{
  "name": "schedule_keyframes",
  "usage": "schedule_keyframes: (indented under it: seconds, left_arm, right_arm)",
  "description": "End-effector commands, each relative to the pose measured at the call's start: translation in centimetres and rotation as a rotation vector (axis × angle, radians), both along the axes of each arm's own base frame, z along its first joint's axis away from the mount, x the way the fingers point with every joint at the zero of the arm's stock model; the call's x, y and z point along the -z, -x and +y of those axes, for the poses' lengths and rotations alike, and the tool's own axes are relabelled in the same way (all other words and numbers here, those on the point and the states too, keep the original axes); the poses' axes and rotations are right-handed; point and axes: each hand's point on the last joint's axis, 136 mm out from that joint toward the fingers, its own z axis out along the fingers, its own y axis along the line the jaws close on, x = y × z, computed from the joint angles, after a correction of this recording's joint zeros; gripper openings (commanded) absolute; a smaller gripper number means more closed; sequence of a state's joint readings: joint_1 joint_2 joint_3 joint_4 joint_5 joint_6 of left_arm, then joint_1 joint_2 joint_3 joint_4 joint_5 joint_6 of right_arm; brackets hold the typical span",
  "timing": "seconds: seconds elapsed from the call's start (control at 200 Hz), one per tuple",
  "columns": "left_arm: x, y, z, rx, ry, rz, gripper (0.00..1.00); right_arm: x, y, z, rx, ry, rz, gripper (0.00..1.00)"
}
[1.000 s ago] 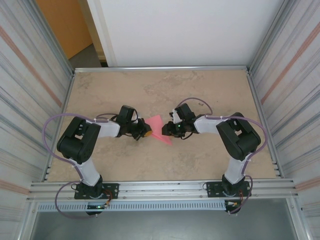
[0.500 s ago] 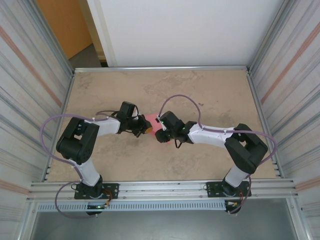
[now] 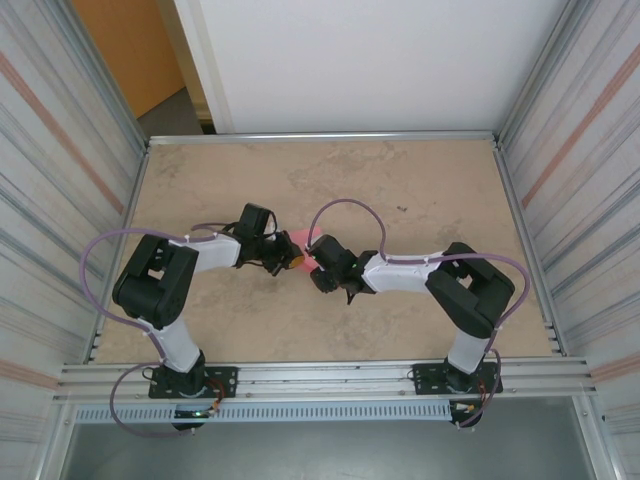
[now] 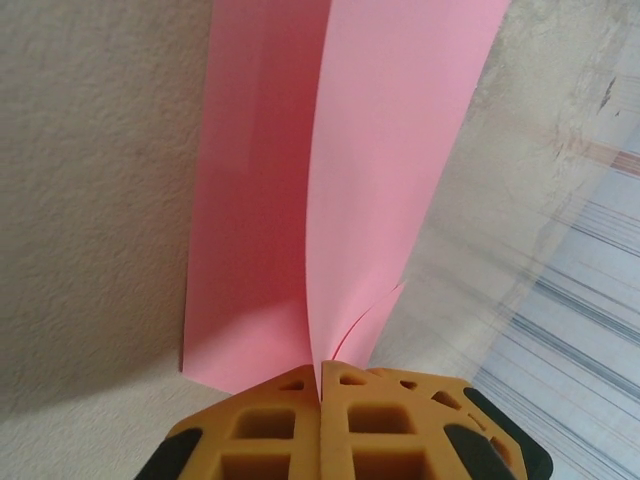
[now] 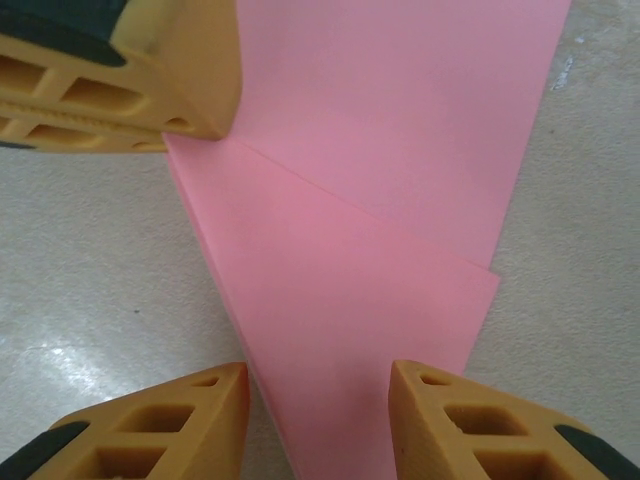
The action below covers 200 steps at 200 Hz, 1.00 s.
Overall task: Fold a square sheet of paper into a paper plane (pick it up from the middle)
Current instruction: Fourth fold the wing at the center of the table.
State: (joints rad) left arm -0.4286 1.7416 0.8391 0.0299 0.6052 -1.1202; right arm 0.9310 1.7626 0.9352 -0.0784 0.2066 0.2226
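Right fingers (image 5: 170, 420) now nearer left ones, apart astride smooth pink folded paper (image 5: 380, 230); left fingers (image 4: 270, 430) tight on it.

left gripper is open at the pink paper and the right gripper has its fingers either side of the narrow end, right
No: the left gripper is shut, pinching the pink paper, as the left wrist view shows. The right gripper does have its fingers either side of the narrow end.

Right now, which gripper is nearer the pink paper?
Left. The left gripper is shut on the paper, pinching its edge; the right gripper is open, straddling a folded corner without clamping it.
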Motion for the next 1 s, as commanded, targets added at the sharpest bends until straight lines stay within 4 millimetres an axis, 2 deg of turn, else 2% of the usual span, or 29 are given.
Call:
schedule_keyframes:
  seconds: [0.0, 0.241, 0.621, 0.832, 0.997]
  left_arm:
    - [-1.6, -0.3, -0.6, 0.005, 0.012, -0.025, 0.03]
    - [-1.6, -0.3, -0.6, 0.008, 0.013, -0.021, 0.03]
    - [-1.6, 0.0, -0.8, 0.010, 0.015, -0.017, 0.03]
    - [-1.7, 0.0, -0.7, 0.010, 0.014, -0.018, 0.04]
    - [-2.1, -0.2, -0.1, -0.006, -0.004, -0.036, 0.16]
  right_arm:
    - [0.0, -0.6, 0.3, -0.008, 0.024, -0.039, 0.39]
    - [0.4, -0.6, 0.3, -0.014, 0.032, -0.034, 0.34]
    - [0.4, -0.8, 0.6, -0.004, 0.017, -0.032, 0.33]
    - [0.8, -0.7, 0.4, 0.000, 0.005, -0.006, 0.26]
    - [1.4, 0.1, 0.3, -0.013, -0.033, 0.042, 0.21]
